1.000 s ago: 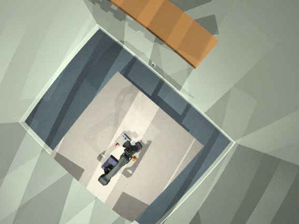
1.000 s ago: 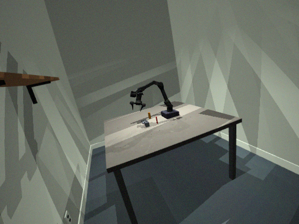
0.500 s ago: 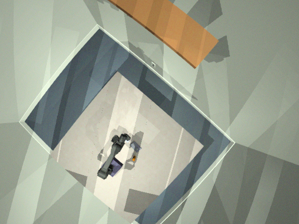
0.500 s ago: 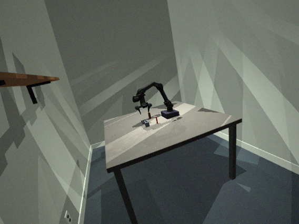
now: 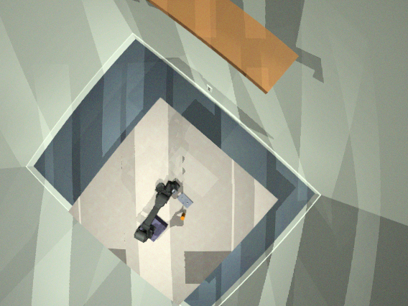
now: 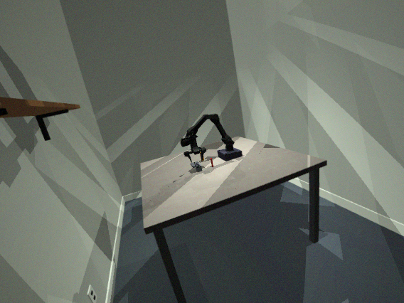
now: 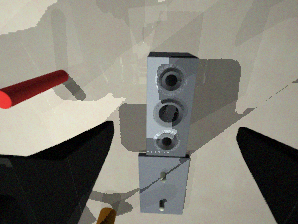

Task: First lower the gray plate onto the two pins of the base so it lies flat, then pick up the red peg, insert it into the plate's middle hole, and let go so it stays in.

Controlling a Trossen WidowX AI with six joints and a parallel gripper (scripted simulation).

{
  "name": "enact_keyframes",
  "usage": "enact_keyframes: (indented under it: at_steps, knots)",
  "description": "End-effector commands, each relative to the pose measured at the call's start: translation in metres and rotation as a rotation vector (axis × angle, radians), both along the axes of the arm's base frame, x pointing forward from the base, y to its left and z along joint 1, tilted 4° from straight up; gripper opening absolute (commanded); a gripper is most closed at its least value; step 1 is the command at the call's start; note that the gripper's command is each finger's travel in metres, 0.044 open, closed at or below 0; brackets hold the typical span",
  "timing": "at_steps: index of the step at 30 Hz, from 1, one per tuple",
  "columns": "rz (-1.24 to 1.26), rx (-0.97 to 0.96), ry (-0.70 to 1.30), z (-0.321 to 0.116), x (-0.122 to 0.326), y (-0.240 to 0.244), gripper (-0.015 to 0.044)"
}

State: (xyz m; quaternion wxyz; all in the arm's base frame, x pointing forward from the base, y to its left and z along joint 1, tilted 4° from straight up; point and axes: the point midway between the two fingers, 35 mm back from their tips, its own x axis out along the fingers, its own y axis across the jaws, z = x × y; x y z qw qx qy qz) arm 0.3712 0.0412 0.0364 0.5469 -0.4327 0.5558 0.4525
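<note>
The gray plate, with three holes in a row, lies end to end with the base in the wrist view. The base is a gray slab with two pins standing bare. My gripper is open and empty above the plate, one finger off each side. The red peg stands upright on the table, beyond the left finger in the wrist view. In the top view the arm hides the red peg and most of the plate.
An orange peg stands near the base, on the left finger's side in the wrist view. The arm's dark purple mount is on the table. An orange shelf is on the wall.
</note>
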Motion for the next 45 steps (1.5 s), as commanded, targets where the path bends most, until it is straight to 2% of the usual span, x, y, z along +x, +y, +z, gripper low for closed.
enact_keyframes:
  at_steps: [1,44,45]
  knots:
    - [-0.001,0.001,0.016,-0.013,-0.003,-0.001,0.044]
    - [-0.001,0.001,0.016,-0.072,-0.005,0.0,0.044]
    - [-0.001,0.001,0.016,-0.072,-0.005,0.0,0.0414]
